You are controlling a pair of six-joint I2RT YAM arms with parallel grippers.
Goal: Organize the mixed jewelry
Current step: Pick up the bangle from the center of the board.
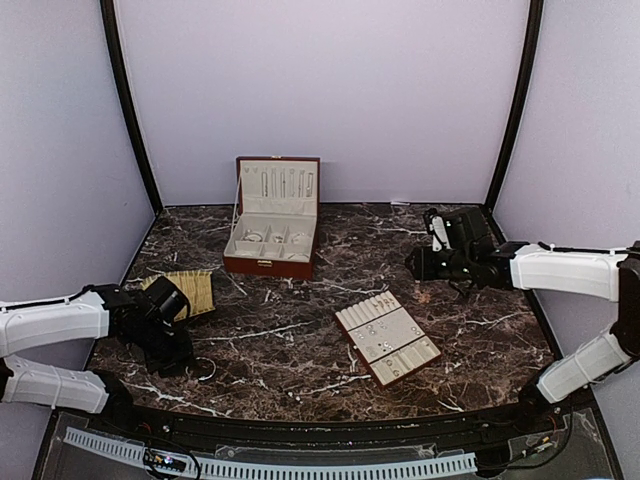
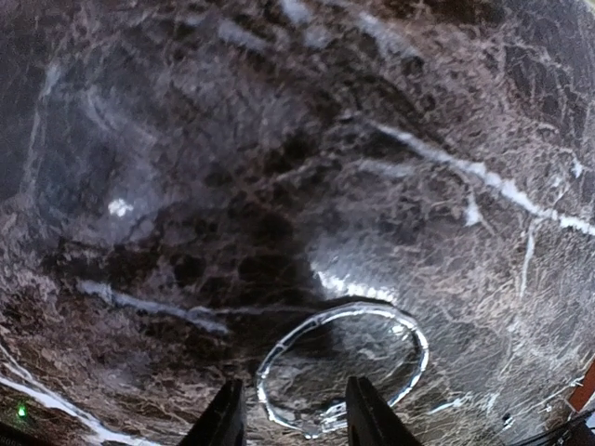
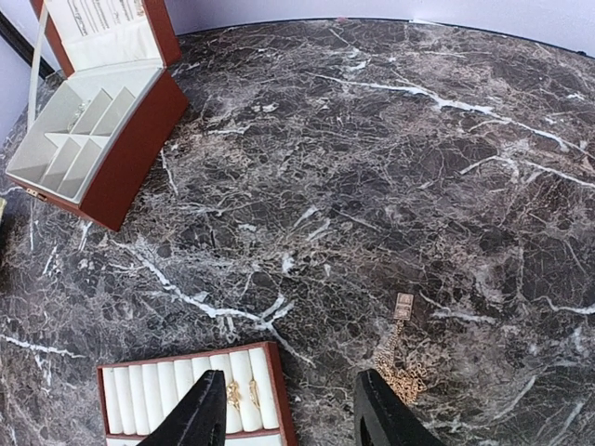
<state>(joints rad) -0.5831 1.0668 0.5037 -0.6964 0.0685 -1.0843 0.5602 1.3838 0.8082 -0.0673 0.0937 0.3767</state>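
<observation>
Left gripper (image 2: pixel 296 383) is straddling the bangle hoop (image 2: pixel 358 310)
Its jaws are sitting apart, nothing pinched; right gripper (image 3: pixel 290 379) is hovering open-jawed over the marble table (image 3: pixel 372 186).

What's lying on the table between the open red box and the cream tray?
Nothing. The marble table between the box and the tray is bare, clearest in the top view.

Box (image 1: pixel 272 235) stands behind the tray (image 1: pixel 388 337); mat (image 1: pixel 192 288) far left, bangle (image 2: pixel 363 309) before it.
</observation>
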